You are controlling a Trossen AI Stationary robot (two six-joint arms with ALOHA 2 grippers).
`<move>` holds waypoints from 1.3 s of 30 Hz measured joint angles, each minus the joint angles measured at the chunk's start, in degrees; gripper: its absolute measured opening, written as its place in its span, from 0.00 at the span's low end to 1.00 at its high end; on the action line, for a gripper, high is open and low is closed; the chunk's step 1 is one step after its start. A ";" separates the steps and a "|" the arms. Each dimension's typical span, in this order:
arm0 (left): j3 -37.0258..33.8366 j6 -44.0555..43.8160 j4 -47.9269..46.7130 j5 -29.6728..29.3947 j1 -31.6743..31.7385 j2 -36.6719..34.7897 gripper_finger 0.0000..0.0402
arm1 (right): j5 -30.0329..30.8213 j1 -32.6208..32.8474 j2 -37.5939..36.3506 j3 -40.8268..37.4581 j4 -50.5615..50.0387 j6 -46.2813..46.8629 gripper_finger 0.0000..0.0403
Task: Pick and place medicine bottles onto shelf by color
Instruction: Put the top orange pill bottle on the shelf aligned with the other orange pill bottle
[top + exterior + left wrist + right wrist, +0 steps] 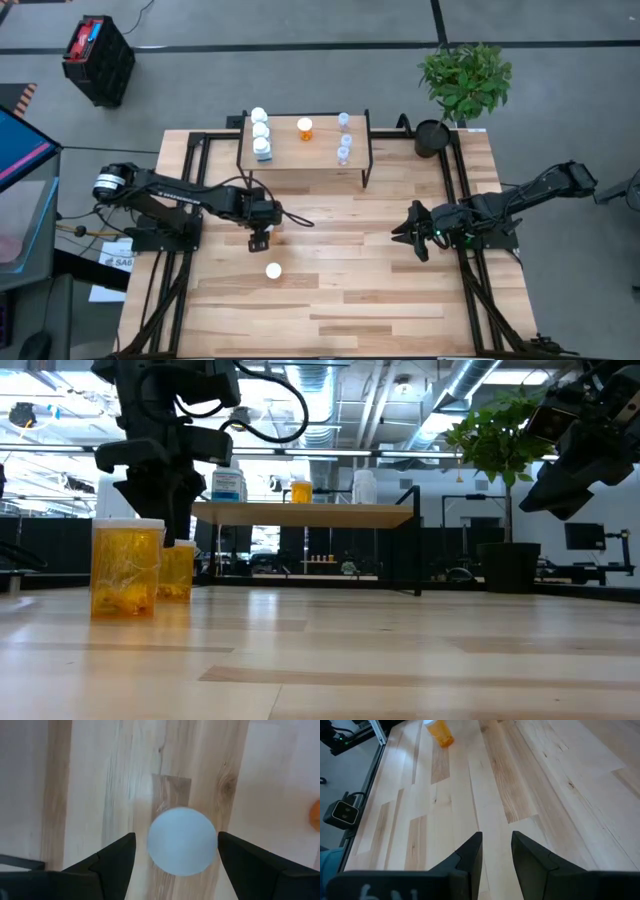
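The shelf (320, 148) stands at the table's far side. On its top are three white bottles (261, 131) at the left, one orange bottle (305, 127) in the middle and three clear bottles (344, 139) at the right. Two orange bottles stand upright on the table: one in the open (273, 270), one under my left gripper (260, 240). My left gripper points down and is open, a finger on either side of that bottle's white cap (182, 841). My right gripper (416, 238) hovers over the table's right part, open by a narrow gap (497, 851) and empty.
A potted plant (462, 85) stands at the table's far right corner. Black frame rails (462, 190) run along the table's left and right sides. The free orange bottle (127, 568) stands just on the near side of the one under my left gripper (178, 572).
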 joint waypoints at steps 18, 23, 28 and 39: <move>0.00 0.16 0.81 0.33 0.00 7.80 0.64 | 0.00 0.00 0.00 0.00 -0.51 0.00 0.31; 0.26 0.12 1.92 1.62 0.03 7.74 0.56 | 0.00 0.00 0.00 0.00 -0.62 0.00 0.31; 1.50 0.10 1.92 2.08 0.04 7.62 0.52 | 0.00 0.00 0.00 0.00 -0.77 0.00 0.31; 2.36 1.01 1.86 3.29 0.07 7.60 0.52 | 0.01 0.00 0.00 0.00 -0.99 0.00 0.31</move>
